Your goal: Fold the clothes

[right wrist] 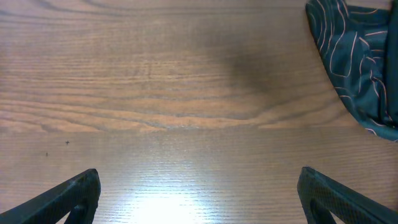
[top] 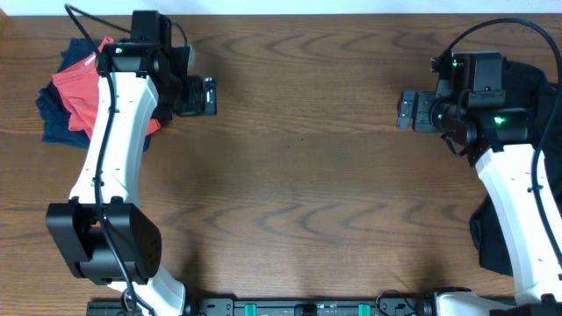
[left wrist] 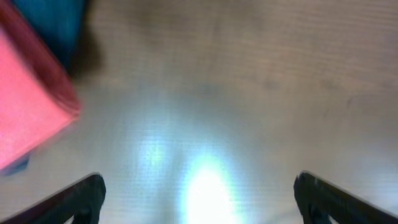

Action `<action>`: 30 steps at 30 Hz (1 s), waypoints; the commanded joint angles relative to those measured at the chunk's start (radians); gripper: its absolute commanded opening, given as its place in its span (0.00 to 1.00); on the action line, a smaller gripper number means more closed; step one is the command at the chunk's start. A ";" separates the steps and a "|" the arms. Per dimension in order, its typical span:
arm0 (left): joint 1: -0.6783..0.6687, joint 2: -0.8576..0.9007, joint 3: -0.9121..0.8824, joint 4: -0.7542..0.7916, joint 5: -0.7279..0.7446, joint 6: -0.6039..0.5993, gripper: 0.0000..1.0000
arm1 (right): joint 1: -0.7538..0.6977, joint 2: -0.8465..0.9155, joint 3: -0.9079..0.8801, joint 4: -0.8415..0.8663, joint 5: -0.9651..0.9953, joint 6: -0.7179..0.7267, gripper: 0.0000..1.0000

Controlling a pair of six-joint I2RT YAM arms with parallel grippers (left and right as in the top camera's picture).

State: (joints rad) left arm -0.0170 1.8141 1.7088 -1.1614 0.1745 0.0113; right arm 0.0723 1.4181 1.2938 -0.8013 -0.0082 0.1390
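- Overhead view: the left end effector point(top: 200, 95) and right end effector point(top: 406, 110) are both wide and empty over the bare surface point(top: 299, 175).
- The likely step is fetching a garment. Pinch one layer at an edge, draw it to the centre and spread it flat before any fold.
- The red shirt point(top: 79, 96) lies on a navy garment point(top: 53, 127) at upper left, behind the left end effector, not between its fingers.
- A dark garment point(top: 540, 88) lies at the right edge, apart from the right end effector.
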 commanded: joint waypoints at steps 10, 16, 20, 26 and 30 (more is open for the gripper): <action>-0.039 -0.532 -0.422 0.317 -0.028 0.018 0.98 | 0.010 -0.454 -0.240 0.111 0.088 0.082 0.99; -0.048 -0.882 -0.772 0.637 -0.029 0.011 0.98 | 0.012 -0.730 -0.506 0.185 0.207 0.111 0.99; -0.048 -1.004 -0.842 0.592 -0.030 0.011 0.98 | 0.012 -0.804 -0.587 0.145 0.206 0.111 0.99; -0.048 -1.048 -0.842 0.428 -0.029 0.011 0.98 | 0.012 -0.802 -0.609 -0.053 0.206 0.111 0.99; -0.048 -1.038 -0.842 0.367 -0.030 0.011 0.98 | 0.012 -0.798 -0.610 -0.164 0.206 0.111 0.99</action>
State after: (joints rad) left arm -0.0635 0.7704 0.8616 -0.7723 0.1497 0.0235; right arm 0.0780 0.6197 0.6872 -0.9237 0.1810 0.2348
